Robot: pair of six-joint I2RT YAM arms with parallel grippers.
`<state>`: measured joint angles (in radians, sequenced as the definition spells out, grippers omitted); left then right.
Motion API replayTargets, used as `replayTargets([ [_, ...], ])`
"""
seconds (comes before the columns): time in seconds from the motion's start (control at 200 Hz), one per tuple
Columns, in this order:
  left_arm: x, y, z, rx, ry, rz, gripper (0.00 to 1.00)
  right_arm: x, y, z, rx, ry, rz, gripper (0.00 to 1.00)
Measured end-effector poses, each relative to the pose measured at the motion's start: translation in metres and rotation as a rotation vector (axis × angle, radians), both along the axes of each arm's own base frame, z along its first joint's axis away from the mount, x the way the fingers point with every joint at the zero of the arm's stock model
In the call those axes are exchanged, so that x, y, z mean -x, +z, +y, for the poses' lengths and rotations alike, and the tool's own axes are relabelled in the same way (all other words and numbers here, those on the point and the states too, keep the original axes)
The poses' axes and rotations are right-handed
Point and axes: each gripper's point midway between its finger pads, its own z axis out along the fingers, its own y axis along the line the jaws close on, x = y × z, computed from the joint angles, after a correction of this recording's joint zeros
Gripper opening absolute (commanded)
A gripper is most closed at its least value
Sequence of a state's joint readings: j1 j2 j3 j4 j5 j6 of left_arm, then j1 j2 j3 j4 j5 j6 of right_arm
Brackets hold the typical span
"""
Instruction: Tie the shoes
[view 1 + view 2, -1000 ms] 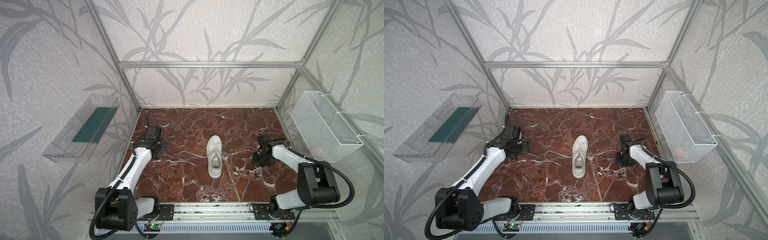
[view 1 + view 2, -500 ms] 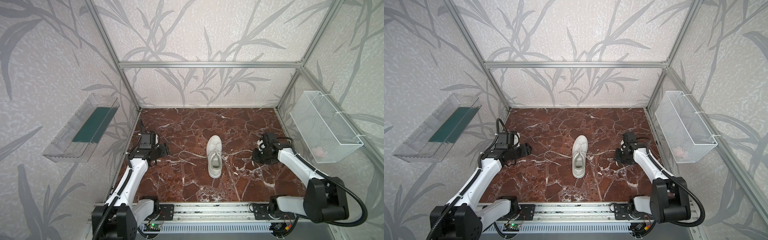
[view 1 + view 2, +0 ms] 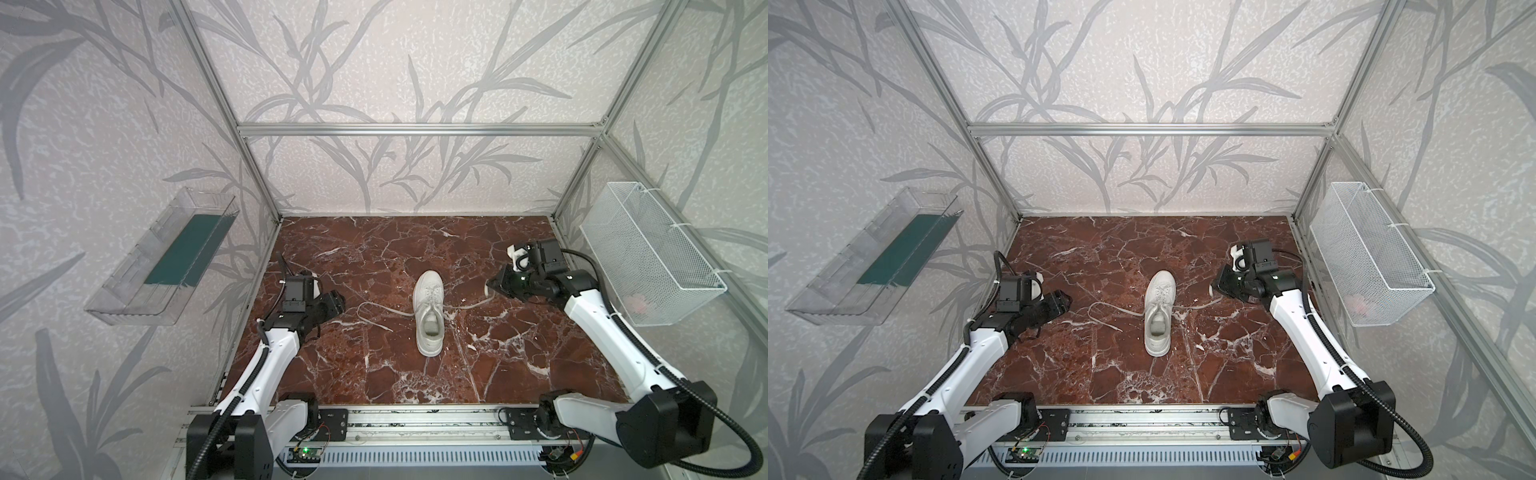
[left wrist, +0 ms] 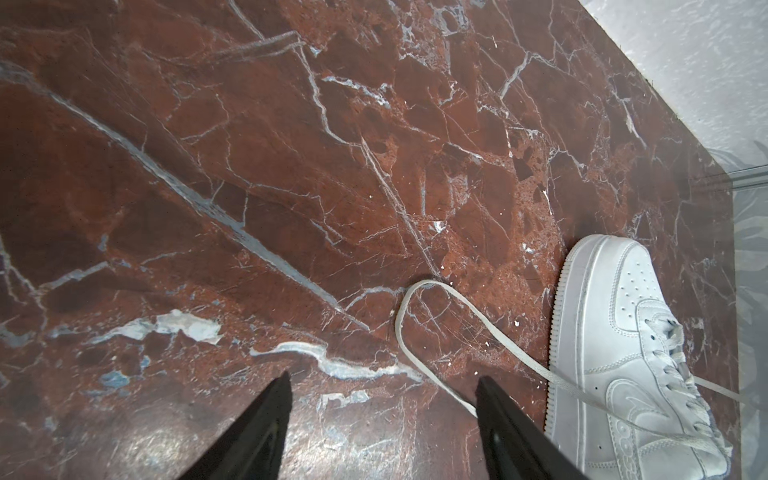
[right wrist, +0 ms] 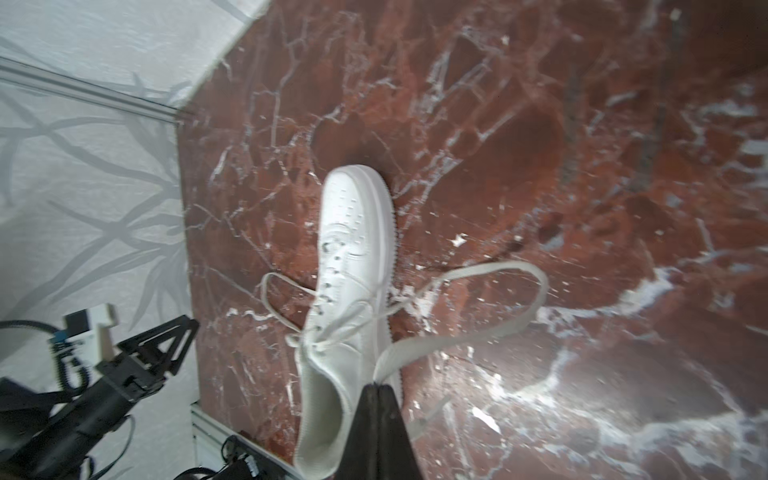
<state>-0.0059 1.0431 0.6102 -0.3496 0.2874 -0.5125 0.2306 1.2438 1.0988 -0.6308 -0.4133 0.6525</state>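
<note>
I am looking at a white low-top sneaker (image 3: 430, 316) (image 3: 1160, 316) with a thick sole. It is sitting at the middle of the red-brown marble surface (image 3: 415, 249), toe pointing to 12 o'clock and heel to 6 o'clock.

A flat off-white loose lace (image 4: 424, 282) is trailing from the sneaker toward 9 o'clock and lying in a loop on the marble. That loop is sitting between the sneaker and my white left arm (image 3: 274, 353). My left jaws are standing wide apart over bare marble at 9 o'clock. In the left wrist view the loose lace is running right up to one black fingertip (image 4: 484, 388), and I cannot tell whether it is touching.

The other off-white strand, the held lace (image 5: 498, 267), is leaving the sneaker toward 3 o'clock, curling in the air and ending in my right jaws. These are pinched together on its end. My white right arm (image 3: 602, 328) is reaching in from 4 o'clock.

At 9 o'clock a clear plastic wall tray (image 3: 137, 291) is hanging outside the silver aluminium frame (image 3: 415, 129). It is holding a flat dark green sheet (image 3: 183, 253). At 3 o'clock a white wire mesh basket (image 3: 623, 199) is hanging on the wall. Something small and pinkish (image 3: 636, 301) is lying in its bottom, too blurred for me to name.
</note>
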Motion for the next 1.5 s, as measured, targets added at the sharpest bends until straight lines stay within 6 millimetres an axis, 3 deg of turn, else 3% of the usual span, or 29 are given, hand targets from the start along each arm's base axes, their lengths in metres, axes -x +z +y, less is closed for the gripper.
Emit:
replayTargets([
  [0.115,-0.001,0.001,-0.001,0.005,0.004,-0.009,0.72,-0.013,0.026,0.032,-0.048,0.039,-0.041,0.0],
  [0.215,0.0,0.001,-0.001,0.009,0.008,-0.012,0.72,-0.021,0.036,0.061,-0.077,0.065,-0.059,0.0],
  [0.495,0.004,-0.006,-0.002,0.017,0.009,-0.003,0.72,-0.028,0.028,0.144,-0.154,0.063,-0.031,0.0],
  [0.675,0.004,-0.001,-0.003,0.021,0.012,-0.024,0.72,-0.042,0.045,0.198,-0.2,0.09,-0.069,0.0],
  [0.82,0.008,-0.004,-0.003,0.027,0.017,-0.019,0.72,-0.05,0.049,0.229,-0.227,0.093,-0.085,0.0],
  [0.945,0.012,-0.005,-0.004,0.029,0.017,-0.018,0.72,-0.06,0.034,0.254,-0.232,0.087,-0.064,0.0],
  [1.2,0.019,0.003,-0.004,0.029,0.016,-0.048,0.72,-0.088,-0.021,0.294,-0.214,0.079,0.017,0.0],
  [1.5,0.027,0.006,-0.002,0.023,0.021,-0.045,0.73,-0.107,-0.062,0.337,-0.238,0.083,0.081,0.03],
])
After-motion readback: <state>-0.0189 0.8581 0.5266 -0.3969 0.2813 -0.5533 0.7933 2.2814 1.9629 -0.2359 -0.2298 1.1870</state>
